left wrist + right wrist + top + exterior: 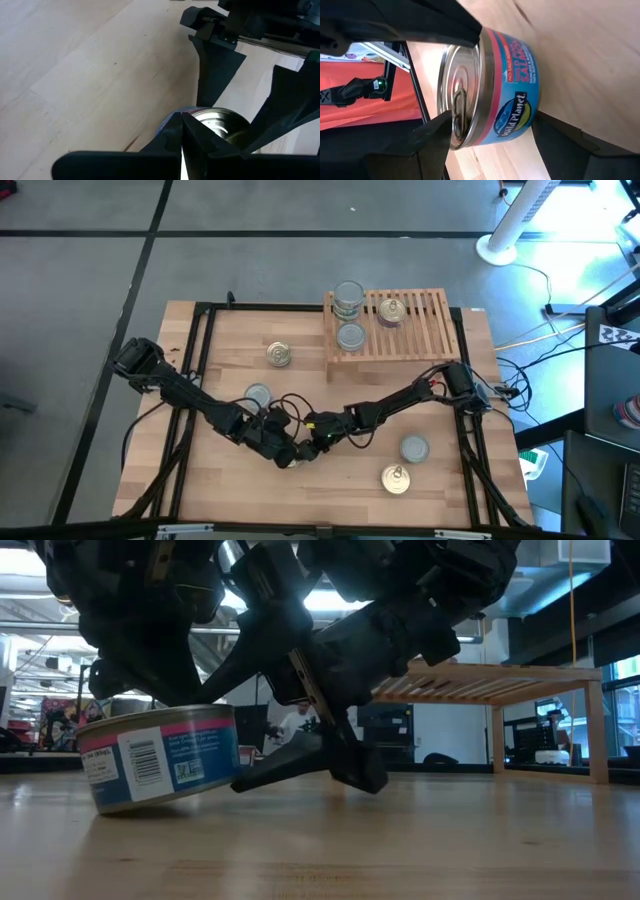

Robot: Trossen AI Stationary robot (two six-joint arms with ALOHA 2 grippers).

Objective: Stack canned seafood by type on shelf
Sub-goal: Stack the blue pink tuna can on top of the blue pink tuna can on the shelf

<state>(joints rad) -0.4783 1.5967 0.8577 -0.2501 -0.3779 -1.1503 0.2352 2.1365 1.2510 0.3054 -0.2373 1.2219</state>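
1. Salmon can (492, 90), blue-and-pink label, pull-ring top, is sitting tilted on the bench (400, 840) near its front middle, well apart from the shelf (400, 325).
2. Right claw (485, 135) is holding it, fingers clamped on lid and base.
3. Left claw (200, 135) is crowding the same can; it is shut.
4. Judgement: rigid, fairly light, slick metal; grip across the side wall, below the rim.

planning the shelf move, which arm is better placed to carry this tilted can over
Right, probably: its tool holds the can, and the shelf sits on that arm's side.
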